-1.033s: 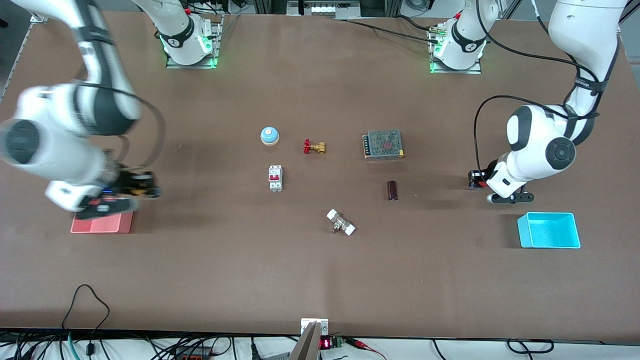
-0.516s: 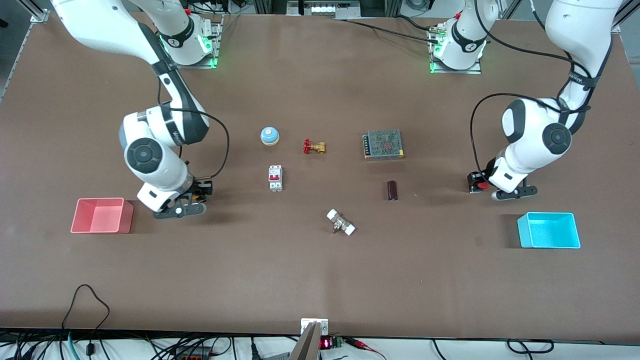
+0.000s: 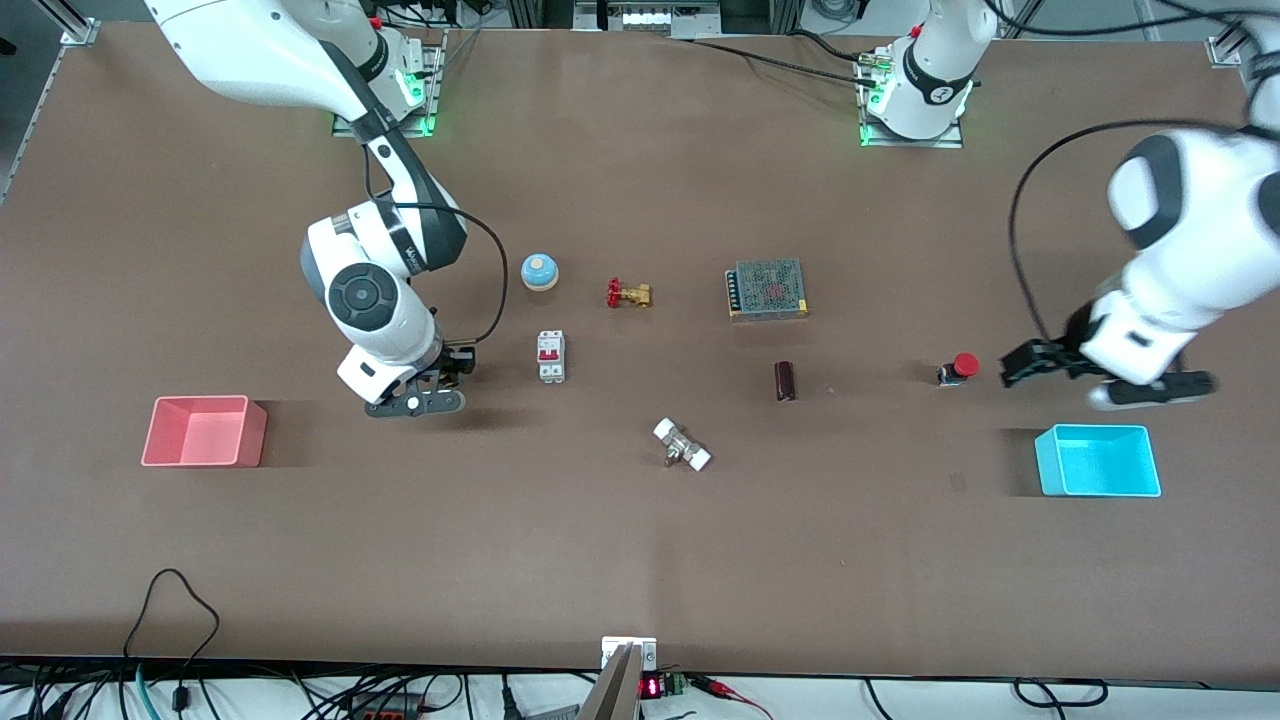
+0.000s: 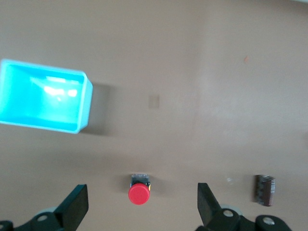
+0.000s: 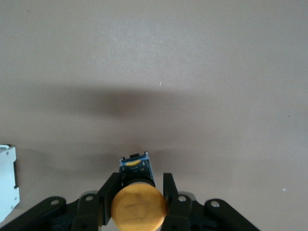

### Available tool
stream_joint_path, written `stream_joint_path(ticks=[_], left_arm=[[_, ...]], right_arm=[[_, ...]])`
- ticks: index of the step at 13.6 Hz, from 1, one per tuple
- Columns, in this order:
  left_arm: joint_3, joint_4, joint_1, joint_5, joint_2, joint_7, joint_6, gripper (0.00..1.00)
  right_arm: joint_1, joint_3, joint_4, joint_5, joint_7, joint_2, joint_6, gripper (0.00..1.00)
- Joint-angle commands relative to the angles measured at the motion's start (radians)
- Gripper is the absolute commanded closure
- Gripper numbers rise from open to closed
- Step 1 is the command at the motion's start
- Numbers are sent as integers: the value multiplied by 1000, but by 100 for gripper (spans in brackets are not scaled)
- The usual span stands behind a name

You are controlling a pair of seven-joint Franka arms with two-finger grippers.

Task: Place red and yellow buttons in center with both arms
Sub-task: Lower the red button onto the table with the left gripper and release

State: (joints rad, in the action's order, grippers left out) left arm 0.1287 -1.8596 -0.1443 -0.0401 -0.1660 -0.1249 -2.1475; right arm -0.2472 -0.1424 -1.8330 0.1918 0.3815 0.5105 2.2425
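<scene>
Red-capped button (image 3: 961, 367) standing alone on the brown tabletop (image 3: 640, 560), toward the left arm's end, farther from the front camera than the cyan tray (image 3: 1098, 460) and well apart from the small dark brown cylinder (image 3: 785, 381) nearer the middle. Left gripper (image 3: 1035, 362) high above the table, off to the side of that button, on the side toward the left arm's end, fingers (image 4: 77, 208) spread wide apart and touching nothing (plain in the left wrist view, with the red cap (image 4: 138, 193) appearing between them but clear of both).

Yellow-orange button (image 5: 138, 202) clamped between the fingers (image 5: 109, 196) of the right gripper (image 3: 452, 368), black base pointing down at the tabletop, low over it. Right gripper placed between the pink tray (image 3: 204, 431) and the white breaker switch (image 3: 551, 356), much closer to the breaker (its white edge just catching the right wrist view). Whether the base touches the table, impossible to tell.

Around the middle: blue-and-white dome bell (image 3: 539, 271), red-handled brass valve (image 3: 628, 294) beside it, mesh-topped metal box (image 3: 767, 289) farther toward the left arm's end, white-capped fitting (image 3: 682, 445) nearest the front camera.
</scene>
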Motion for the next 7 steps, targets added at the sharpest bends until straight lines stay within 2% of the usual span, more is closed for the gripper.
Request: stream_joint_path(ticks=[1,3,4,5,7], left_arm=[[-20,166,2,0,-44,34,118,0],[-44,293,23,37,-72,36,236,0],[-101,330,75,39,-76,36,279,0],[-175,341,130,28,-70,39,299,0],[-199,332,143,22,-35,65,314,0]], right_arm=[[8,-5,-12,23,22,-1,20,58],[6,-3,-12,29,22,8,22,58],[6,-3,-12,41,22,11,28,58],[6,-3,-12,49,22,22,35,58],[3,-5,-12,49,22,34,54,57]])
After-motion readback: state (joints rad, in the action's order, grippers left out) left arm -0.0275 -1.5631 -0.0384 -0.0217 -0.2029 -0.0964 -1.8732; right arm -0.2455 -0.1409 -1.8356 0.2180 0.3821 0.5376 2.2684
